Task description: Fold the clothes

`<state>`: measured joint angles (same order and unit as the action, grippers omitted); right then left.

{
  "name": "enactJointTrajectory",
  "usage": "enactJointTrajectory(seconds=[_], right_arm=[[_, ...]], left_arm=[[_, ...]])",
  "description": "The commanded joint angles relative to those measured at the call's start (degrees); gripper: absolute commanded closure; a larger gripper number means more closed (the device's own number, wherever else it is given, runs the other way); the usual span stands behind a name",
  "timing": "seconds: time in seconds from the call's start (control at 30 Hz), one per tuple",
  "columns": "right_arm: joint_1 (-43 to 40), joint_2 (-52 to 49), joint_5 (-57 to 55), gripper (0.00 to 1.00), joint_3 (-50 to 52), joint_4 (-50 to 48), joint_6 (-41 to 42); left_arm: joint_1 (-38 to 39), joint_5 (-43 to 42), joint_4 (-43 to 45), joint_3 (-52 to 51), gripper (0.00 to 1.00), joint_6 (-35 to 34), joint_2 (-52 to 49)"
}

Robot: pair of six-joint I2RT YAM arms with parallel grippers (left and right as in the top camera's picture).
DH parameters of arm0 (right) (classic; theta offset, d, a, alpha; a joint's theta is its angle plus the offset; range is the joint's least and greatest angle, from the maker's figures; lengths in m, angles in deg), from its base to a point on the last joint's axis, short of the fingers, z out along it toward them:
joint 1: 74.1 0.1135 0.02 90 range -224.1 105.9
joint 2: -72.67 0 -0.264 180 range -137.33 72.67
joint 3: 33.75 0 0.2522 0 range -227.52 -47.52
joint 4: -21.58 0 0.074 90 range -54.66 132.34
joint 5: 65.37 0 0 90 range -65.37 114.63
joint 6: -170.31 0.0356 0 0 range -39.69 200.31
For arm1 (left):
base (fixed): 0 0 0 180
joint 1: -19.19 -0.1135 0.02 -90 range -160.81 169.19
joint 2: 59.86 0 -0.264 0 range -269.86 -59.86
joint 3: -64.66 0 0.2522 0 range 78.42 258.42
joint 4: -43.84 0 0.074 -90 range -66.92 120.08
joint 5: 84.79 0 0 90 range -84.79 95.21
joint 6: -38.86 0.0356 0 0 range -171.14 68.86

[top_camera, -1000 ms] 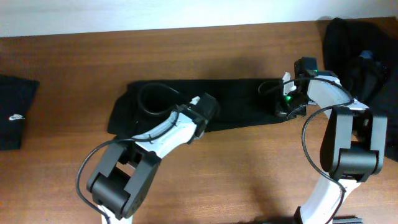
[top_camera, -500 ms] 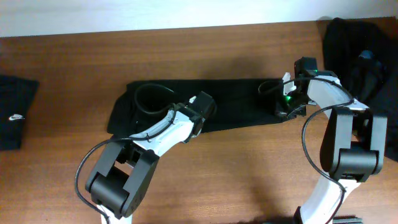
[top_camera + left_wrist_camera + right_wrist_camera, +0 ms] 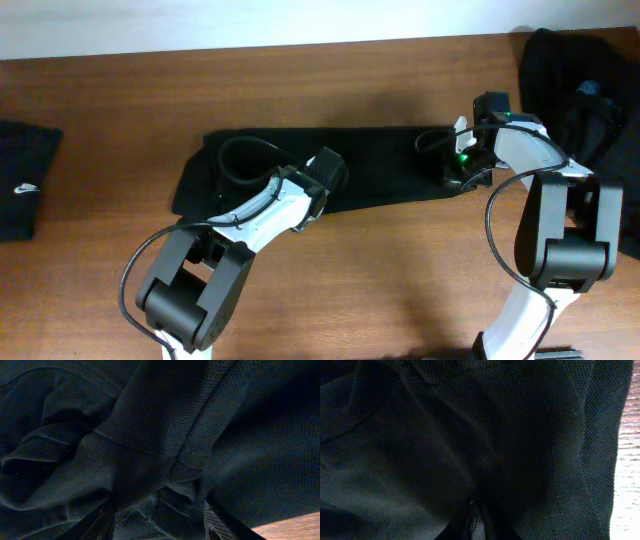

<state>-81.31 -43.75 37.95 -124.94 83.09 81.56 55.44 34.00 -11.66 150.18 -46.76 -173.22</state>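
A black garment [image 3: 380, 165] lies stretched in a long band across the middle of the table. My left gripper [image 3: 325, 178] sits on its lower edge near the middle. In the left wrist view its fingers [image 3: 157, 522] are spread apart, with bunched black cloth [image 3: 150, 435] between and beyond them. My right gripper [image 3: 458, 168] is at the garment's right end. In the right wrist view its fingers [image 3: 480, 520] are nearly together, pinching a fold of the black cloth [image 3: 470, 435].
A folded black garment with a small white logo [image 3: 22, 185] lies at the left edge. A heap of black clothes [image 3: 585, 90] sits at the far right corner. Bare wooden table [image 3: 380, 280] runs along the front.
My left wrist has shifted very slightly over the garment's lower edge. The right arm and the garment have not visibly moved.
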Motion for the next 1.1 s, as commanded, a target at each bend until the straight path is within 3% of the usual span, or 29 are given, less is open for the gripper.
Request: enactJointTrajectory(seconds=[0.0,0.13,0.3,0.5,0.63,0.87,0.97,1.07], right_arm=[[0.1,-2.4,-1.8,0.86,2.2,0.1,-0.4],[0.1,-2.3,-1.8,0.85,2.2,0.1,-0.4],[0.1,-2.4,-1.8,0.81,2.2,0.0,-0.4],[0.1,-2.4,-1.8,0.81,2.2,0.0,-0.4],[0.1,-2.3,-1.8,0.81,2.2,0.0,-0.4],[0.1,-2.4,-1.8,0.8,2.2,0.0,-0.4],[0.1,-2.4,-1.8,0.8,2.2,0.1,-0.4],[0.1,-2.4,-1.8,0.8,2.2,0.2,-0.4]], left_arm=[[0.1,-2.3,0.0,-0.5,0.42,0.4,0.8],[0.2,-1.6,0.6,-0.5,0.43,0.5,0.8],[0.2,-1.6,0.7,-0.5,0.58,0.4,0.8],[0.2,-1.9,0.5,-0.5,0.6,0.5,0.8],[0.2,-1.8,0.5,-0.5,0.71,0.5,0.8],[0.2,-1.8,0.6,-0.5,0.76,0.5,0.8],[0.2,-1.8,1.0,-0.5,0.88,3.4,0.8],[0.2,-1.8,1.9,-0.5,0.92,7.6,0.8]])
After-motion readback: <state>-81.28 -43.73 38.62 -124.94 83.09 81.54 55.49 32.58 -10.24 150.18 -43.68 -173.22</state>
